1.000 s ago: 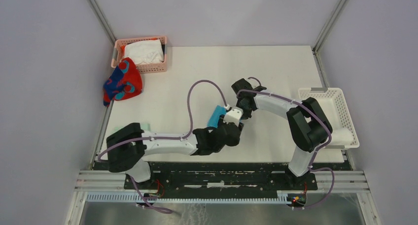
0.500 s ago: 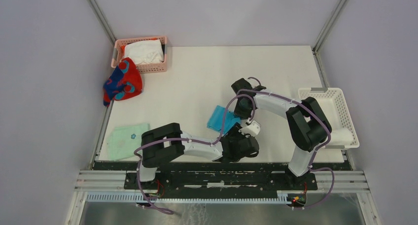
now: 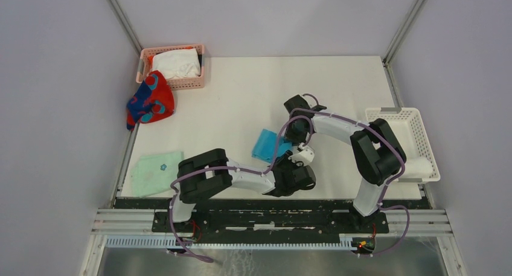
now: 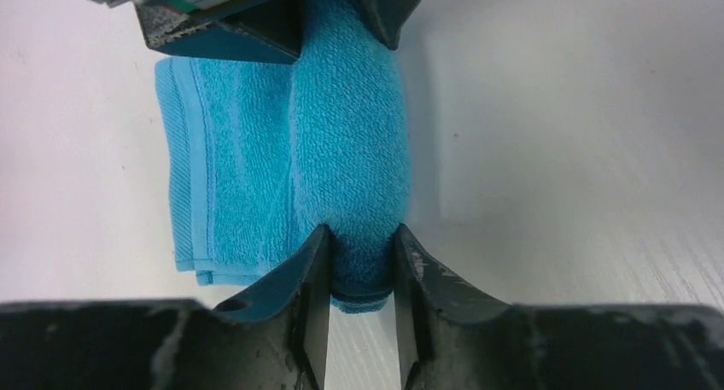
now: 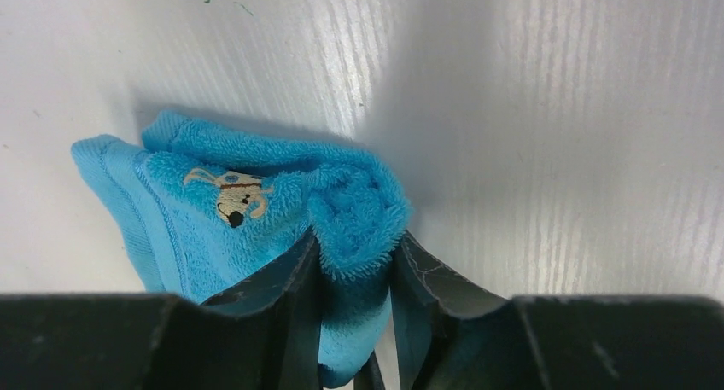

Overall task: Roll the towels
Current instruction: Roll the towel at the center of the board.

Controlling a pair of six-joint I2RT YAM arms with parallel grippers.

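The turquoise towel lies mid-table, its right edge rolled into a thick tube with a flat part to the left. My left gripper is shut on the near end of that roll; from above it sits just below the towel. My right gripper is shut on the far end, by the towel's small embroidered dog label, and shows at the top of the left wrist view. The red towel with blue blotches lies bunched at the table's left edge. The white towel sits in a pink basket.
The pink basket stands at the back left corner. A white basket hangs at the right edge. A pale mint-green folded cloth lies at the front left, beside my left arm's elbow.
My left arm has come down to the roll's near end, and its jaws have closed on it. The mint cloth is uncovered. The right gripper stayed put.
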